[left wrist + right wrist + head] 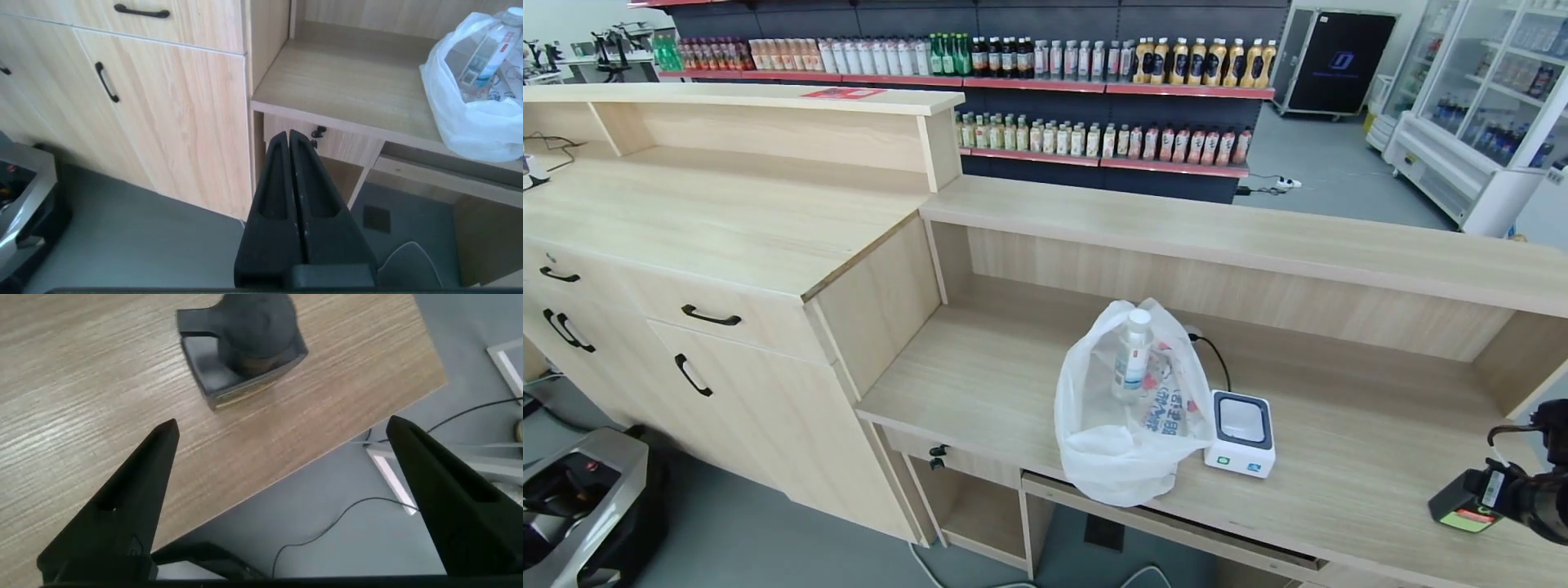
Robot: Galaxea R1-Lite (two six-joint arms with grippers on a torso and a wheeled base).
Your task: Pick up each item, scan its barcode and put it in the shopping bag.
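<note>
A white plastic shopping bag (1127, 425) stands open on the lower counter (980, 376), and a clear bottle (1134, 349) with a white cap stands upright inside it. The small white scanner (1240, 433) sits right beside the bag. My right gripper (282, 429) is open and holds nothing. It hovers over the counter's front edge near a dark boxy item (241, 343) that lies on the wood. My left gripper (289, 137) is shut and empty, low in front of the cabinet, well to the left of the bag (478, 90).
A tall cabinet with drawers and black handles (711, 314) rises left of the lower counter. A raised ledge (1258, 237) runs along its back. A black cable (1217, 355) leads from the scanner to the back wall. Drink shelves stand far behind.
</note>
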